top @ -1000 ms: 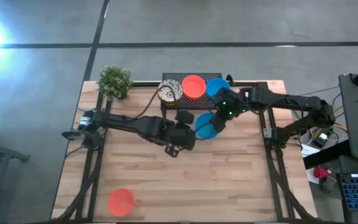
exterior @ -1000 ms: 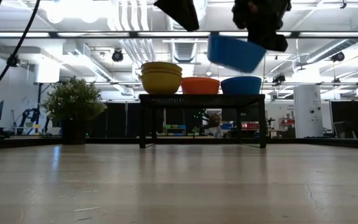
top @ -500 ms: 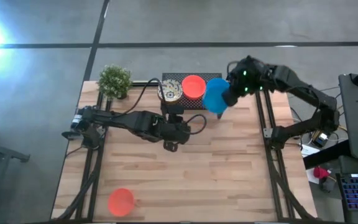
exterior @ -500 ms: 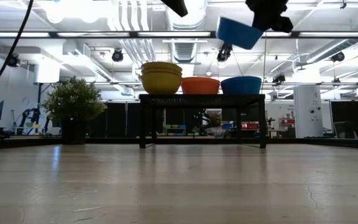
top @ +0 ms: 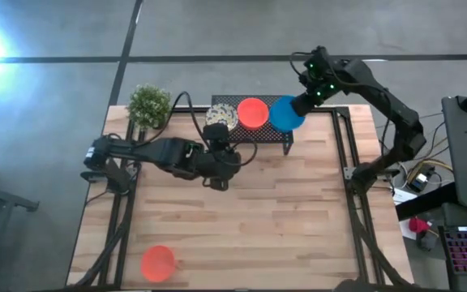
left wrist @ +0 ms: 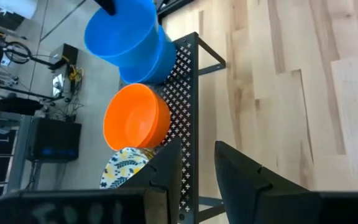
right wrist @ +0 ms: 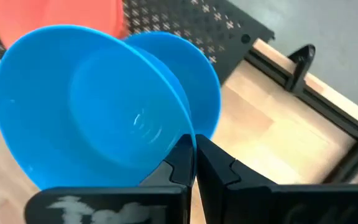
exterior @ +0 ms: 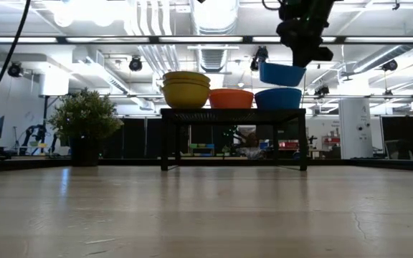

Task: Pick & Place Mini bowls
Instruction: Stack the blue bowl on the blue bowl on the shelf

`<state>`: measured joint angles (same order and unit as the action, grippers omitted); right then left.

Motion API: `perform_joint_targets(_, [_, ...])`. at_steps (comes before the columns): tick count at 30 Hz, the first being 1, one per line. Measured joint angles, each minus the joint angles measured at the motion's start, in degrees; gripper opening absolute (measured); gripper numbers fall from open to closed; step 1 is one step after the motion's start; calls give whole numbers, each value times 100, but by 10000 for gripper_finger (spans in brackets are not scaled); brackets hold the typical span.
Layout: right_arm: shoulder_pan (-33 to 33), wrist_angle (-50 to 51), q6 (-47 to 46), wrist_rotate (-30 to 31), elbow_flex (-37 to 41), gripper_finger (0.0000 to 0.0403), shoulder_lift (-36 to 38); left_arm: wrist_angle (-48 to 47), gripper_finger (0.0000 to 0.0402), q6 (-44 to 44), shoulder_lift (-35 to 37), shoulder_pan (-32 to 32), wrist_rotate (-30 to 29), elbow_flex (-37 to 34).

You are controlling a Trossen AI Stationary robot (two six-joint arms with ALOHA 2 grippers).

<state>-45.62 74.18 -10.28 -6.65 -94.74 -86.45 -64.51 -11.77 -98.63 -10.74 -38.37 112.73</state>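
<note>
Room: open workshop hall with bright ceiling strip lights behind the tabletop (top: 298,219), seen in the low view.
Tabletop: pale wood planks, dark frame rails along both sides.
Rack (top: 254,136): black perforated metal, on legs at the far edge of the tabletop; plant (top: 149,105) near its left end.
Patterned bowls (top: 220,118): on the rack's left end; in the low view they show as a yellow stack (exterior: 186,89).
Orange bowl on rack (top: 253,112): middle of the rack, just beside the patterned bowls.
Blue bowl on rack (exterior: 278,98): right end of the rack, beside the orange one.
Held blue bowl (exterior: 282,73): in the air just above the blue bowl on the rack, tilted, not touching it in the low view.
Right gripper (right wrist: 194,163): above the rack's right end; fingers (right wrist: 179,158) pinched tight on the rim of the held blue bowl, one inside the rim and one outside.
Left gripper (left wrist: 197,165): over the tabletop just in front of the rack's left half; fingers (left wrist: 166,165) parted by a narrow gap, holding nothing.
Loose orange bowl (top: 158,263): alone near the front left corner of the tabletop, well apart from the rack.
Other bowls: cannot tell how many lie in each stack.
</note>
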Motion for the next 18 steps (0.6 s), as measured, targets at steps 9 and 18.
perform_joint_targets(9, [-15,142,220,15,-210,8,-430,0,94,11,41,0,-11,-2])
perform_joint_targets(18, [-18,190,335,63,-258,8,-619,-2,94,27,41,0,-11,-2])
